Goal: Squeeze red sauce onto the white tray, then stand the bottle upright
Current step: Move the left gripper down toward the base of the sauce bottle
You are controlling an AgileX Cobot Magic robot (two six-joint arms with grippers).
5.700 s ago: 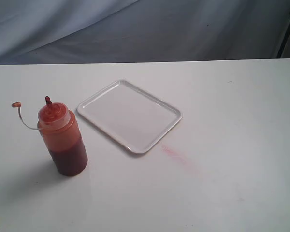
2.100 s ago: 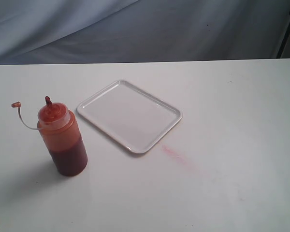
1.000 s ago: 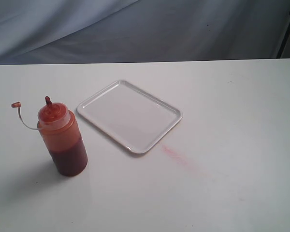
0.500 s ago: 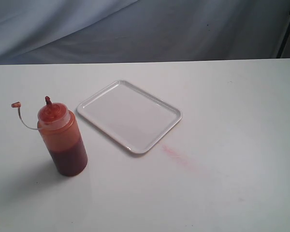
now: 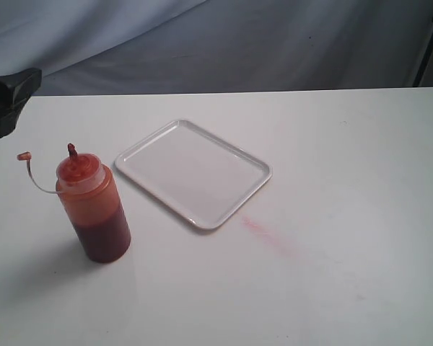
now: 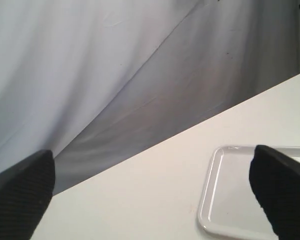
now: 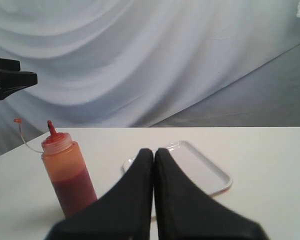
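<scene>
The bottle (image 5: 94, 209) stands upright on the table at the left, its small cap (image 5: 23, 156) hanging out on a thin tether. Red sauce (image 5: 105, 234) shows dark in its lower half. The white tray (image 5: 195, 173) lies flat right of the bottle, with no drops showing on it. My left gripper (image 5: 22, 101) hangs at the far left edge, above and behind the bottle, touching nothing. In the left wrist view it (image 6: 151, 155) is open, with a corner of the tray (image 6: 230, 200) between its fingers. My right gripper (image 7: 154, 151) is shut and empty, facing the bottle (image 7: 69, 170) and tray (image 7: 205, 172).
A faint pink smear (image 5: 267, 234) marks the white table (image 5: 346, 216) just past the tray's near corner. Grey cloth (image 5: 238, 43) hangs behind the table's far edge. A dark stand leg (image 5: 429, 43) is at the back right.
My left gripper has come into the exterior view at the far left edge. The bottle and tray have not moved.
</scene>
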